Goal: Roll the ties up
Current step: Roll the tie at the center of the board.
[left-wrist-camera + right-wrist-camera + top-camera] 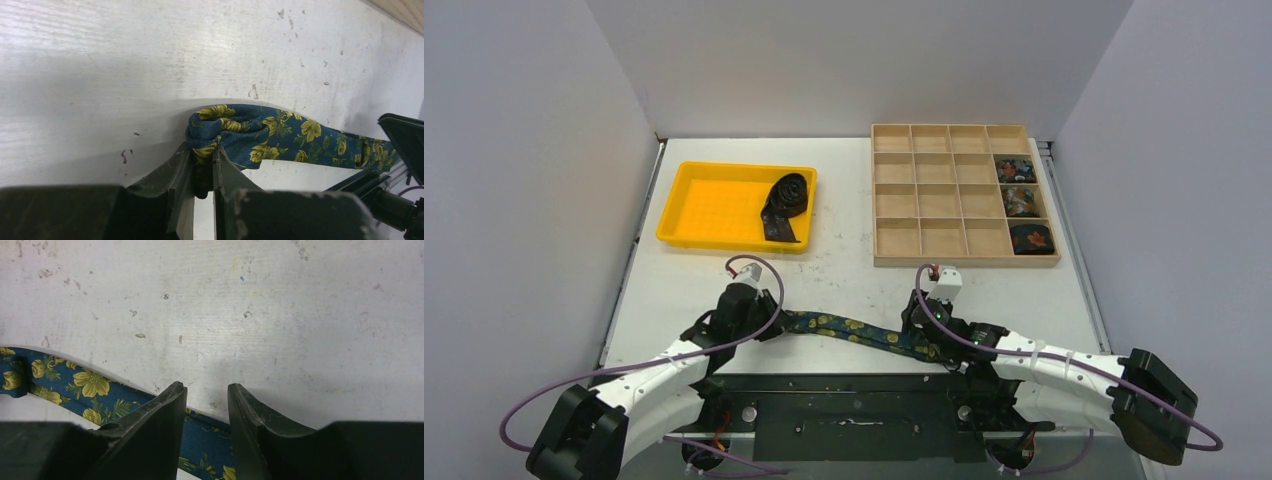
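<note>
A navy tie with yellow flowers (854,330) lies stretched across the table's near edge between my two grippers. My left gripper (776,318) is shut on its bunched left end; in the left wrist view the folded cloth (235,132) is pinched between the fingers (202,150). My right gripper (206,387) stands open over the other end, and the tie (90,385) passes flat beneath its parted fingers. A plain black tie (786,205), partly coiled, lies in the yellow tray (714,205).
A wooden compartment box (924,190) stands at the back right. Three rolled floral ties (1021,203) fill cells of its right column. The table's front edge and the arms' dark base plate (864,410) lie just in front of the tie.
</note>
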